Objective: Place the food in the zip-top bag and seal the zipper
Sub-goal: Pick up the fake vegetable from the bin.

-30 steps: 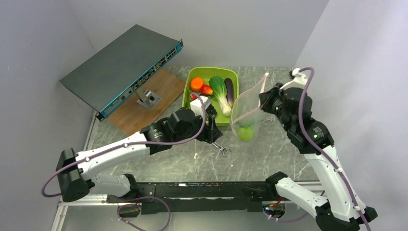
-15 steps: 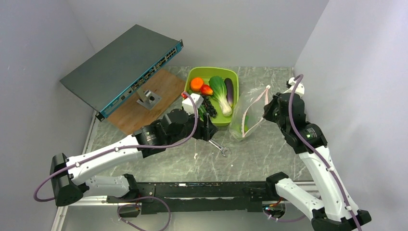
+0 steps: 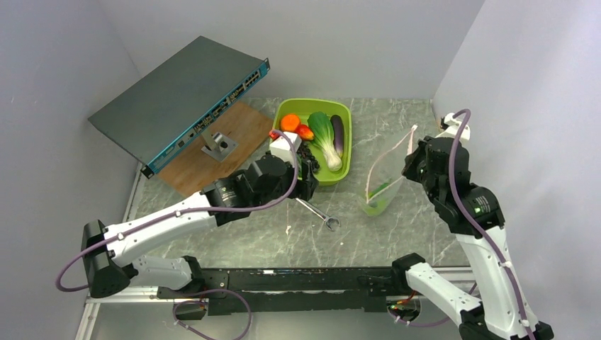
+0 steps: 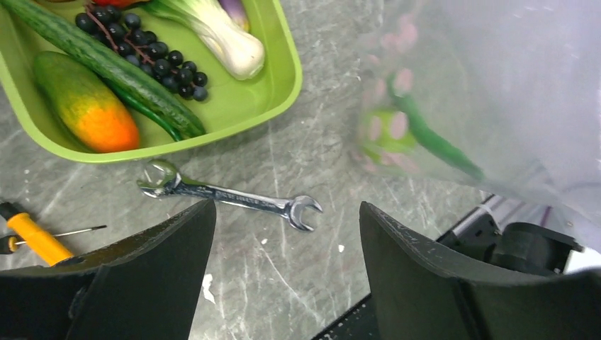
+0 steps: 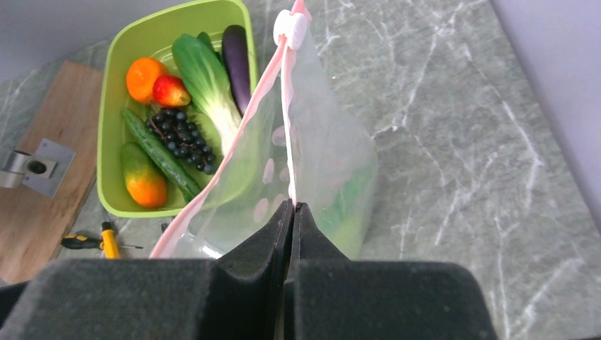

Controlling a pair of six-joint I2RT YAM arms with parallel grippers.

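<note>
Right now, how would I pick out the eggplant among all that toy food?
Find the lime-green tub at the far middle of the grey table. Against its wall nearest the zip-top bag, beside the bok choy, lies the eggplant. It is one slim, smooth, dark purple stick, unlike the beaded grapes.

Tub [image 3: 312, 102] of food [image 3: 324, 139] behind the wrench [image 3: 317, 212], zip-top bag [image 3: 386, 167] to their right, board [image 3: 243, 125] far left

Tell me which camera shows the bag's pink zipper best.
Right wrist: the zipper runs up the frame's centre, both halves parted, white slider at the far end, the right fingers pinching it. Top external shows only a thin pink line. Left wrist shows blurred bag wall, no strip.
</note>
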